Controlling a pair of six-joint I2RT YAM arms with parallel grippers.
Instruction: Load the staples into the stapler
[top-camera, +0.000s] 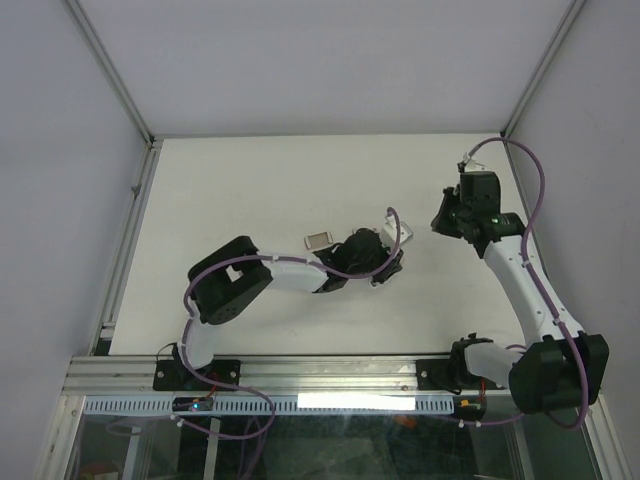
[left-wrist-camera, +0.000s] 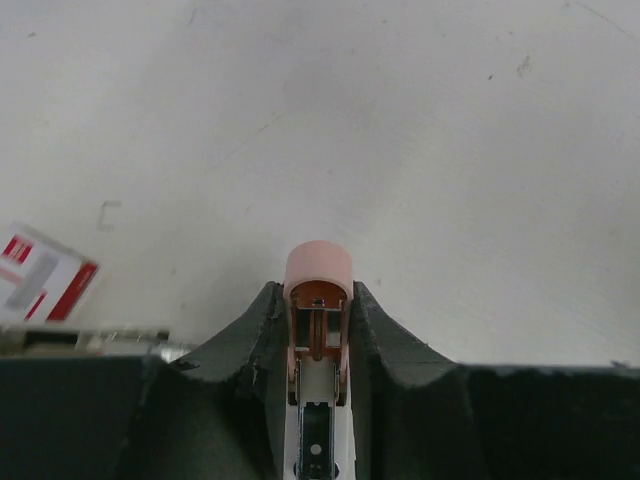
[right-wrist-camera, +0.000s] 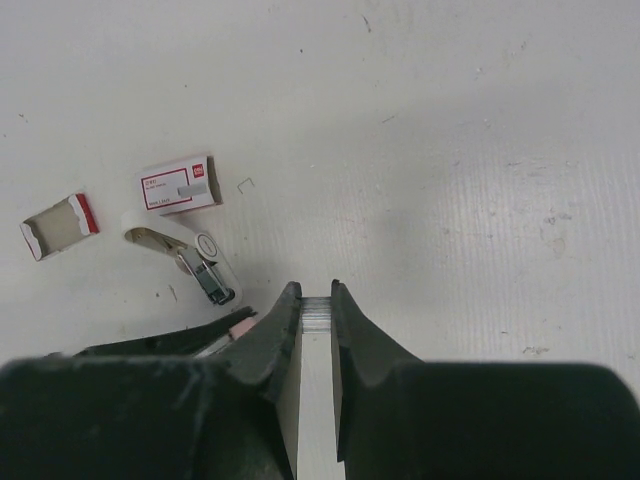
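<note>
A white table (top-camera: 280, 180) is walled by pale grey panels on its left, far and right sides, and a ribbed aluminium rail (top-camera: 330, 375) runs along its near edge. The black-and-white left arm (top-camera: 290, 272) starts at the near-left corner, folds at a black elbow and reaches to the table's middle. What its black left hand (top-camera: 383, 262) grips is a white object with a rounded pink end. A small pale rectangular box with a dark rim (top-camera: 318, 240) lies just beside that arm's wrist, on its far side. The black-and-white right arm (top-camera: 520, 275) follows the right edge. Its black right hand (top-camera: 443, 222) hangs near the left one, apart from it.
</note>
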